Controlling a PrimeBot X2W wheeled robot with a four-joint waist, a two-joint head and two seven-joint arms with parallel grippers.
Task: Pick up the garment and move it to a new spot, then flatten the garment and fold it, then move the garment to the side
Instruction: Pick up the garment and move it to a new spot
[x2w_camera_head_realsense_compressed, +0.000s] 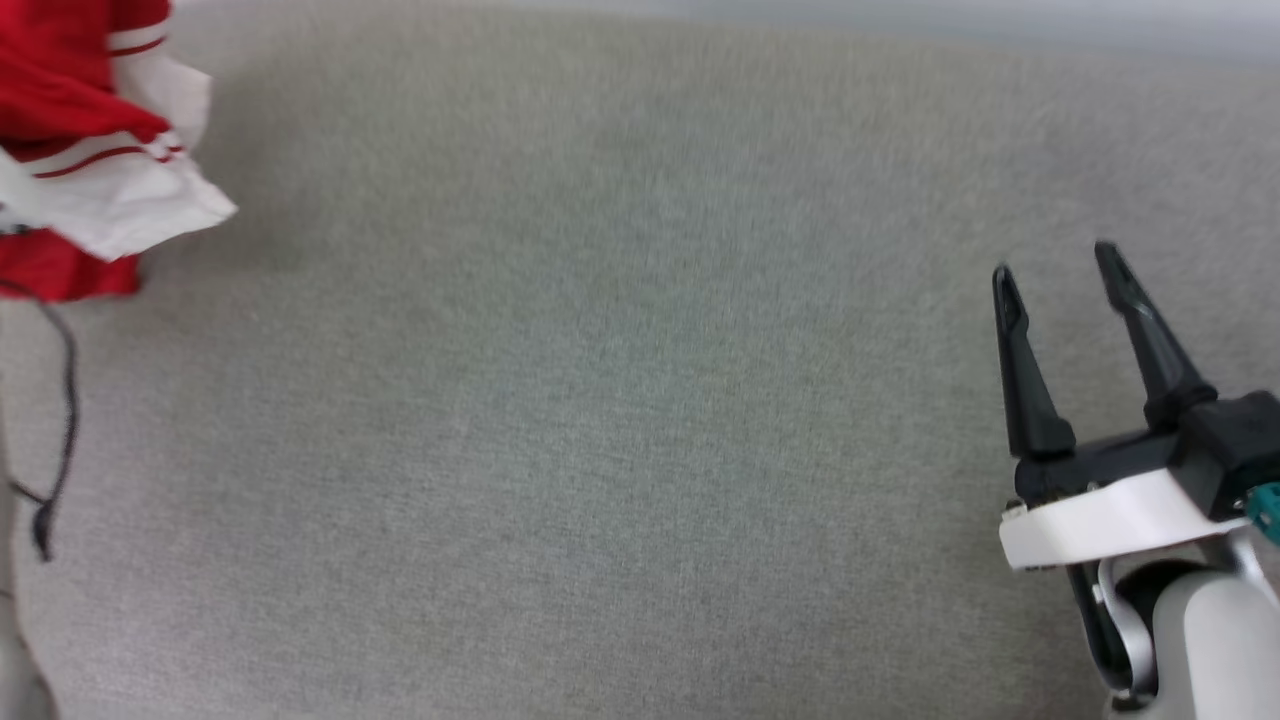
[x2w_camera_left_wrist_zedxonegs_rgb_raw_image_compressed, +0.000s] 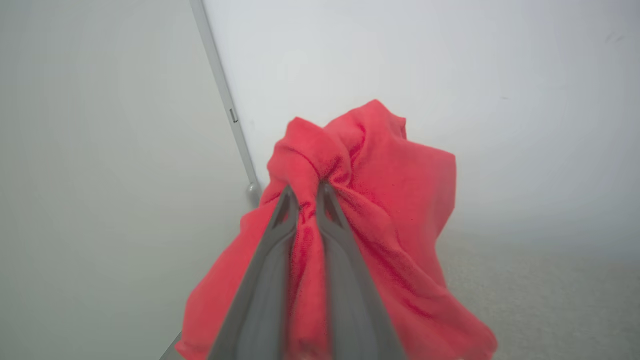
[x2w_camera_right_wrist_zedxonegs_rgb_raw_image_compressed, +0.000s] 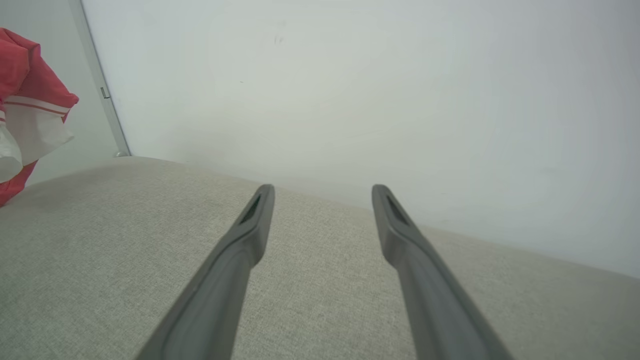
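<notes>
The red jersey shirt (x2w_camera_head_realsense_compressed: 70, 90) with white, red-striped sleeves is cut off by the head view's edges at ten o'clock, so most of it is left unseen. A thin black cable (x2w_camera_head_realsense_compressed: 68, 400) at nine o'clock is blurred, and its upper end is cropped by the left edge. In the left wrist view the shirt's lower folds are cropped at six o'clock, and the tips of the left gripper (x2w_camera_left_wrist_zedxonegs_rgb_raw_image_compressed: 306, 192) are partly sunk in bunched cloth. A small fitting (x2w_camera_left_wrist_zedxonegs_rgb_raw_image_compressed: 233, 116) on the grey metal strip (x2w_camera_left_wrist_zedxonegs_rgb_raw_image_compressed: 214, 60) at eleven o'clock cannot be identified.
</notes>
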